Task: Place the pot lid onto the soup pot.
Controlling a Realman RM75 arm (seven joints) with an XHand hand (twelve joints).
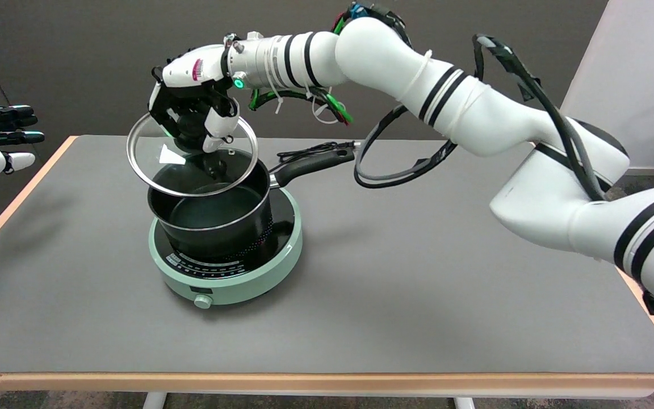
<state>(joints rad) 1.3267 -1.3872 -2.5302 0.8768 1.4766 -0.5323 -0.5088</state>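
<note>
Grey table (395, 295) carries a mint-green induction cooker (230, 267), near the left-centre. Black soup pot (213, 218) sits on it, handle (310, 165) pointing right. Right hand (193, 116) clamped from above on the knob of the glass pot lid (151, 162); lid held tilted in the air just above the pot's open rim, overlapping its back-left edge.

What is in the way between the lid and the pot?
Nothing that I can see. The right hand holds the glass lid by its knob, tilted in the air just above the open soup pot on the green cooker. The pot looks empty, and only air lies between lid and rim.
</note>
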